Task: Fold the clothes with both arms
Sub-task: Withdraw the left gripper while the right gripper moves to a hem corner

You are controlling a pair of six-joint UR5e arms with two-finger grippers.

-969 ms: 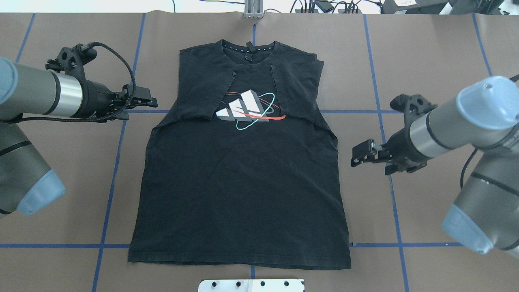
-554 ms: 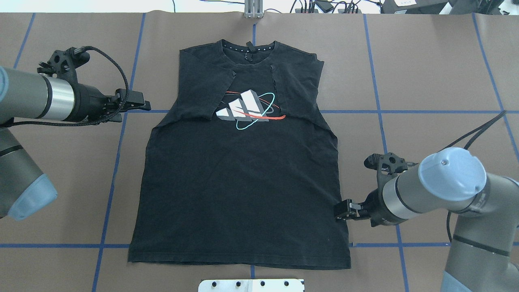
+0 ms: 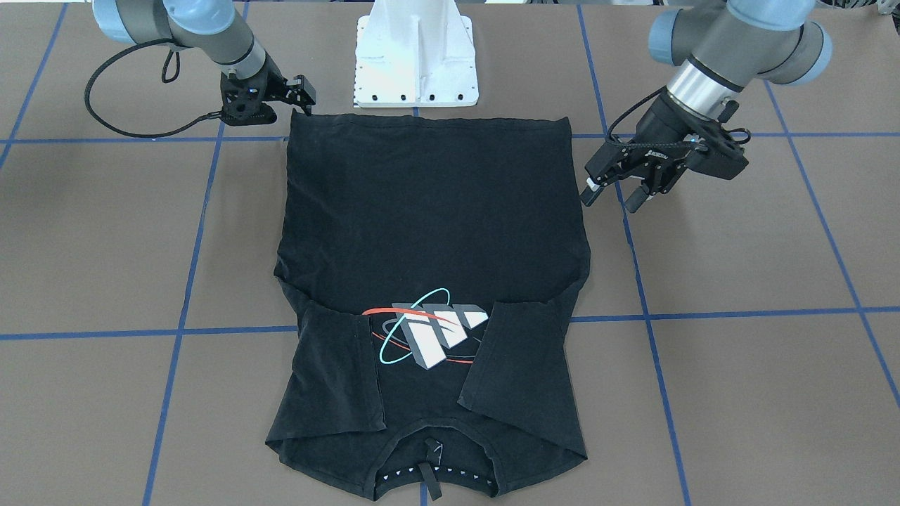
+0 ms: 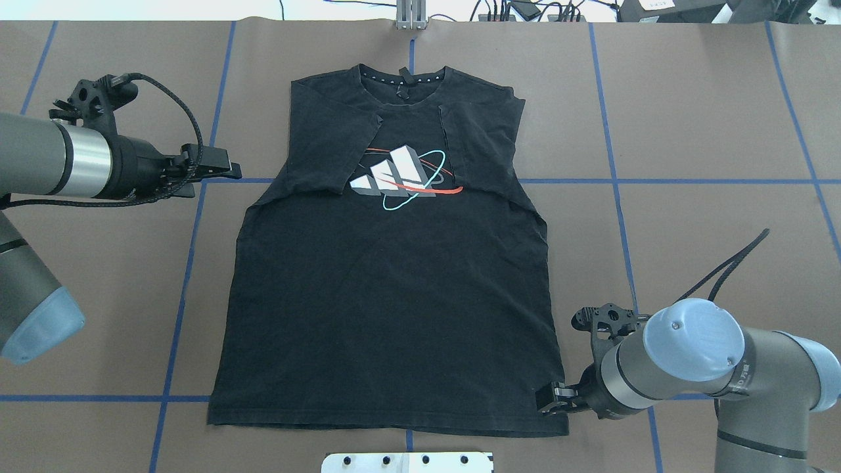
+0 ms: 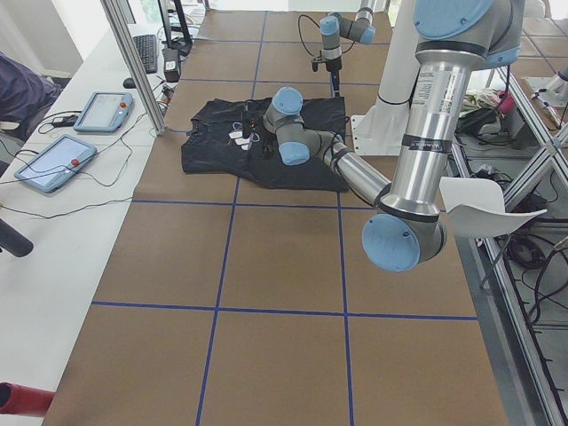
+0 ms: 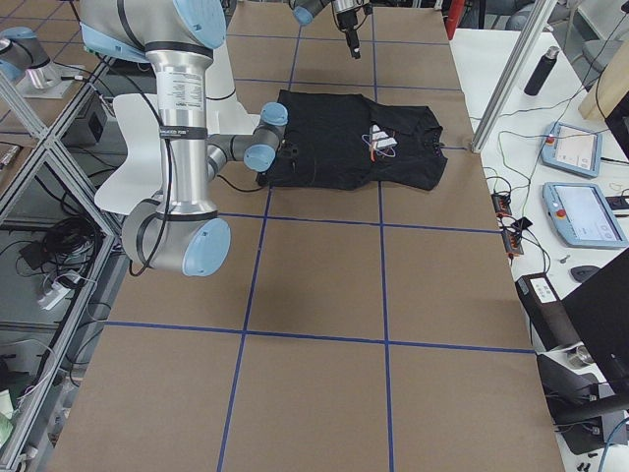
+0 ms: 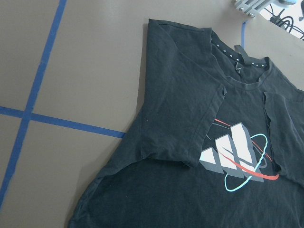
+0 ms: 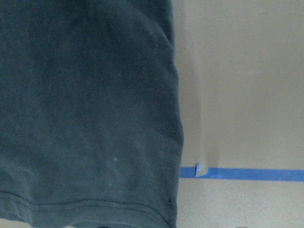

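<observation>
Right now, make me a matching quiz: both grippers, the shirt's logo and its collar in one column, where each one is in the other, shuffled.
1 left gripper
2 right gripper
3 logo
4 collar

A between the folded-in sleeves
B at a hem corner of the T-shirt
C at the garment's top edge in the overhead view
D beside the T-shirt, off the cloth

Pairs: 1-D, 2-B, 3-A, 4-C.

Left pincer (image 3: 609,200) spread, right pincer (image 4: 547,402) low

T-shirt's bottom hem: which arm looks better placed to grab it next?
Right, probably: the right gripper is at the T-shirt's hem corner, while the left gripper hangs beside the cloth, well away from the hem.
</observation>
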